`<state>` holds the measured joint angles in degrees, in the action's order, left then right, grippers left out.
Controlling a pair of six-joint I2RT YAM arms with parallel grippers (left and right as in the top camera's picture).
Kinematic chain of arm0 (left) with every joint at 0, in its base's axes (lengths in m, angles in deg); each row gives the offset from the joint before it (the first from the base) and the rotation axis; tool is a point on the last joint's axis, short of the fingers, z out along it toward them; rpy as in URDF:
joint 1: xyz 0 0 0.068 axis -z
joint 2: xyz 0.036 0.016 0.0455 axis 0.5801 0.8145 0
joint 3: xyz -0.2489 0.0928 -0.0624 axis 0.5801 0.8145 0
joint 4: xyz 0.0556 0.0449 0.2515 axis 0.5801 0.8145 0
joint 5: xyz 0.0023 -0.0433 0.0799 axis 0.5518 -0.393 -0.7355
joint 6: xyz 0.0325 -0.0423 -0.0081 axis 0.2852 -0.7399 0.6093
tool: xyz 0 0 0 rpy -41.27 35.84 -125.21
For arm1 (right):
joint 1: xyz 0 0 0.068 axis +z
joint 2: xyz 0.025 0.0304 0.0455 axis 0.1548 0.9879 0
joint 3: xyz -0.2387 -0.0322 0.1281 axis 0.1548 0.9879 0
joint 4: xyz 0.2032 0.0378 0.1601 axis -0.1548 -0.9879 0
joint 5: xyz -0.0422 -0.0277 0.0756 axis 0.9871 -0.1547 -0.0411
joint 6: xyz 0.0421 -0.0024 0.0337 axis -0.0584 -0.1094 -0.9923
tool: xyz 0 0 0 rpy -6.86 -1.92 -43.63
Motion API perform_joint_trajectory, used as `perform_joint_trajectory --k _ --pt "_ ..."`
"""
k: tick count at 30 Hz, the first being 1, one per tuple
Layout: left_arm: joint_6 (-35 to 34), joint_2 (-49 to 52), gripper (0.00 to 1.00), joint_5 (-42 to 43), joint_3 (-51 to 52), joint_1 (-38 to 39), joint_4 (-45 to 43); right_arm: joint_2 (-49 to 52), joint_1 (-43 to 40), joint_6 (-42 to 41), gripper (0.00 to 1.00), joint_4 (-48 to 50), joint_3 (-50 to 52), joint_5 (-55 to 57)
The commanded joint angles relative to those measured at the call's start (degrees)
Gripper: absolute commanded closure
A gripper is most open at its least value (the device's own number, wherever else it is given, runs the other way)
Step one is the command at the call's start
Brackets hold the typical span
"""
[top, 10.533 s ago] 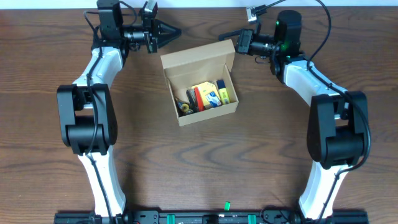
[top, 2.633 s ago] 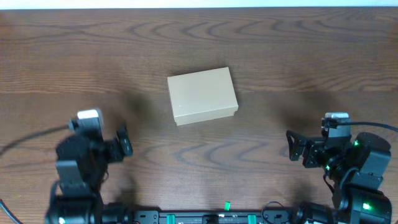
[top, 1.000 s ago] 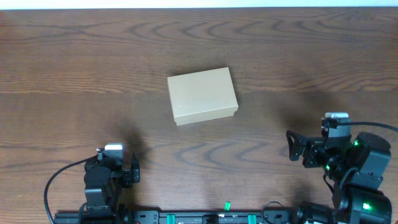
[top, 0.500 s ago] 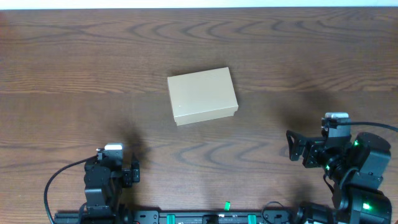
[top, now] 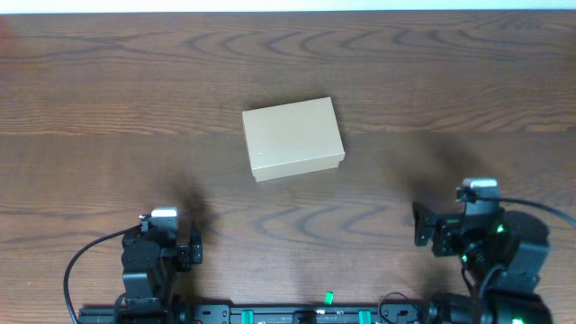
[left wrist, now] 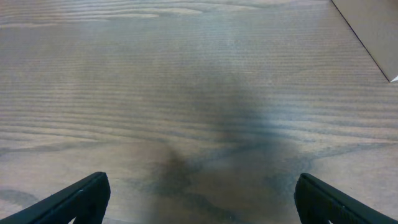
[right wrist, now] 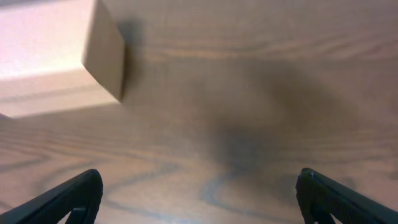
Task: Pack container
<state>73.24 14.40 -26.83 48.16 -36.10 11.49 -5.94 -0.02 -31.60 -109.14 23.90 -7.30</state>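
At mid table (top: 108,117), overhead: container (top: 293,139) lies with lid closed, well apart from both grippers. Left wrist: left gripper (left wrist: 202,199) jaws spread, empty. Right wrist: right gripper (right wrist: 199,196) likewise, container corner ahead. Packing looks complete; next move is likely just parking.

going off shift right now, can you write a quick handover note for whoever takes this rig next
Left gripper: jaws wide open, empty, low over bare table near the front edge, left side.
Right gripper: jaws wide open, empty, near the front edge, right side.
Container: mid-table, lid shut, neither gripper touching it. The lid hides the contents.
Done: the lid is closed, so packing looks finished.
Left: probably nothing; perhaps check that the lid sits flat.
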Motion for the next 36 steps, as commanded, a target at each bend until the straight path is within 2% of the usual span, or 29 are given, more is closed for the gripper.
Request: perform_joint_trajectory --k 1,8,13,25,36 --pt "0.52 -0.52 0.04 -0.96 0.87 -0.11 0.39 -4.42 1.95 0.33 0.01 2.05 5.86 3.32" --pt "0.52 -0.52 0.04 -0.96 0.87 -0.11 0.39 -14.23 2.75 0.31 0.01 5.84 17.31 3.26" --pt "0.52 -0.52 0.04 -0.96 0.87 -0.11 0.39 -18.51 2.75 0.31 0.01 6.23 21.0 3.28" --pt "0.52 -0.52 0.04 -0.96 0.87 -0.11 0.39 -22.82 3.26 0.5 0.01 4.66 21.38 6.25" --pt "0.52 -0.52 0.04 -0.96 0.87 -0.11 0.39 -22.82 12.44 0.5 0.01 4.57 21.38 6.51"
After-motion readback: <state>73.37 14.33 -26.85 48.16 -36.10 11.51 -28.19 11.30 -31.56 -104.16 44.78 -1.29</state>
